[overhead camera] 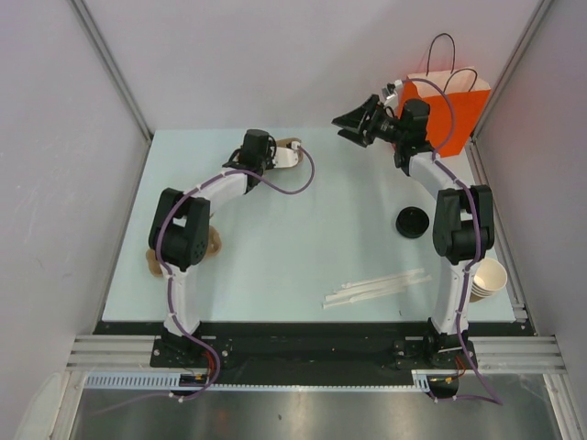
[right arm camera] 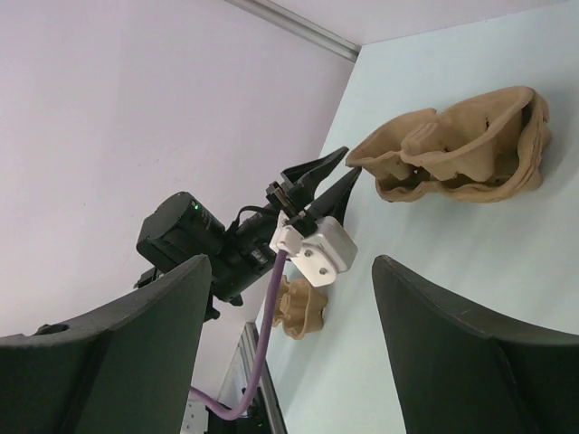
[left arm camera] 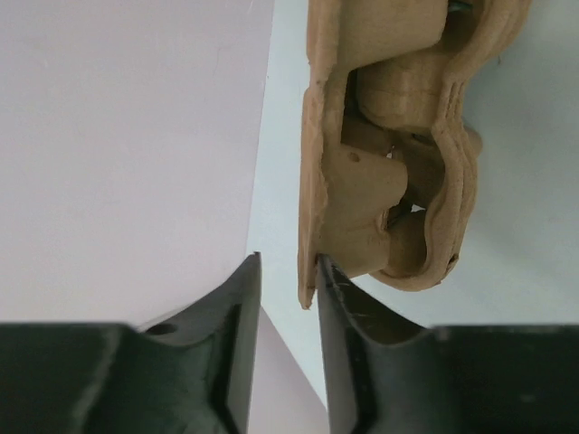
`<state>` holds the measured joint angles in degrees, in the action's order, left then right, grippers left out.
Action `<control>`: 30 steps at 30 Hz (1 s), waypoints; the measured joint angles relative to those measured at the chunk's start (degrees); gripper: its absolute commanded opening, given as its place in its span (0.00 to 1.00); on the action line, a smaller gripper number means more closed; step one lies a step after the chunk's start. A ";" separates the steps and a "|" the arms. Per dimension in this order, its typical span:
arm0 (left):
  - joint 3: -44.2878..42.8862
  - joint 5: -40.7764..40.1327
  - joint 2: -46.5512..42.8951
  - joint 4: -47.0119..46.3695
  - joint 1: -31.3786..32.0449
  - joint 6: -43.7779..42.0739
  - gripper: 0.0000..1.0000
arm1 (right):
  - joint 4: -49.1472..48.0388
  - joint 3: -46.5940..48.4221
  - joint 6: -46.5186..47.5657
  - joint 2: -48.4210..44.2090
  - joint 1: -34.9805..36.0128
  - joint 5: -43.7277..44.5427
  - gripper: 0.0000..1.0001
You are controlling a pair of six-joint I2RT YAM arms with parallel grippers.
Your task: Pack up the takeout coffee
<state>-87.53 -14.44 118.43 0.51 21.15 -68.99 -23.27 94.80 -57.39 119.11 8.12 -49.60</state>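
Takeout coffee shows in no view, so its place cannot be told. Left gripper (left arm camera: 288, 262) has its jaws narrowly parted at the rim of a pulp cup carrier (left arm camera: 380, 181). Right gripper (overhead camera: 351, 122) hangs in the air beside the orange bag (overhead camera: 459, 105), its jaws wide apart and holding nothing.

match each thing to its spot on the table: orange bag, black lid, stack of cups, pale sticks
Things:
1. orange bag
2. black lid
3. stack of cups
4. pale sticks

Places:
A. near edge, around the middle
B. far right corner
C. near right corner
D. right half, about midway from near to far

Pairs: 1-B, 2-D, 3-C, 4-A
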 measured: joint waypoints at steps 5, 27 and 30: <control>0.02 0.07 0.04 0.24 0.09 0.63 0.55 | -0.57 0.00 -0.04 0.00 0.00 -0.11 0.78; -8.79 19.63 -22.56 29.51 0.59 27.30 0.86 | 29.99 18.25 26.58 -6.36 -11.37 0.61 0.84; -9.29 24.30 -26.62 32.76 0.50 32.68 0.87 | 33.86 22.64 32.13 -8.41 -17.86 4.59 0.88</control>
<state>-96.82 9.87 91.81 33.28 21.65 -36.32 10.59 117.45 -25.26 110.69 -9.74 -45.01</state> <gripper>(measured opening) 0.865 0.846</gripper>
